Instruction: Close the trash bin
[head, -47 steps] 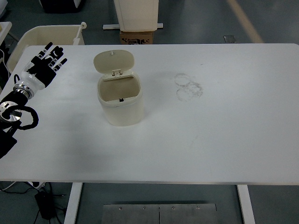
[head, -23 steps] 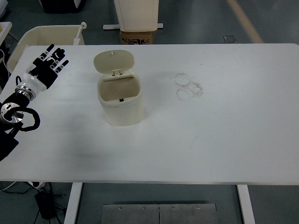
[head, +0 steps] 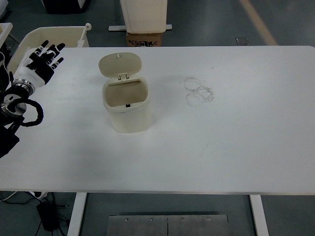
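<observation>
white table (head: 236,147) with faint ring smudges (head: 198,92); open trash bin (head: 126,101); left hand (head: 42,61) splayed, seemingly empty

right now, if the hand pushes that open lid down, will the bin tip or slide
The trash bin looks like thin, empty plastic, so probably light and apt to slide on the smooth table. Its lid is hinged at the back; pressing straight down should limit tipping.

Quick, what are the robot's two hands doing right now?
Left hand: open, fingers spread, holding nothing, at the table's far left corner.
Right hand: not in the picture.
</observation>
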You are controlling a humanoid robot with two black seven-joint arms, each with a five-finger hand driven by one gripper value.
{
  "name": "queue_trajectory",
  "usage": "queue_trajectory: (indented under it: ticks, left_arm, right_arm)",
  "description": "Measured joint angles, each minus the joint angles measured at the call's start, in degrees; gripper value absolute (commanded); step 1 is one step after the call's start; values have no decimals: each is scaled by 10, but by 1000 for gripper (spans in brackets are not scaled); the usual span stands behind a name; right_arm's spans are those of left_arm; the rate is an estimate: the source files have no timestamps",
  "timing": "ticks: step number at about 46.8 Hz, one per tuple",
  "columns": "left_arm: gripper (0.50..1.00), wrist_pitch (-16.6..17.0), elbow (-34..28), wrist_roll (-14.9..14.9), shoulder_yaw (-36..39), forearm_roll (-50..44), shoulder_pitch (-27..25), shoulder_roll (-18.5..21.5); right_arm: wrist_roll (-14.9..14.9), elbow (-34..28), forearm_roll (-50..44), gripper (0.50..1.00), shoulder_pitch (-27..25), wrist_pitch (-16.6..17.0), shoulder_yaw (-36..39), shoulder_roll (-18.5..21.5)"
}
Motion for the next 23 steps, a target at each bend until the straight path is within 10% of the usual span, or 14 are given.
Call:
queue_trajectory:
  ticks: [12,23]
  left_arm:
    - [1000,65,-66,4,4,173,-20,15]
    - [1000,65,-121,75,6,176,-55,62]
  right_arm:
    - [0,0,0,991,0,0,0,0]
    - [0,0,0,993,0,0,0,0]
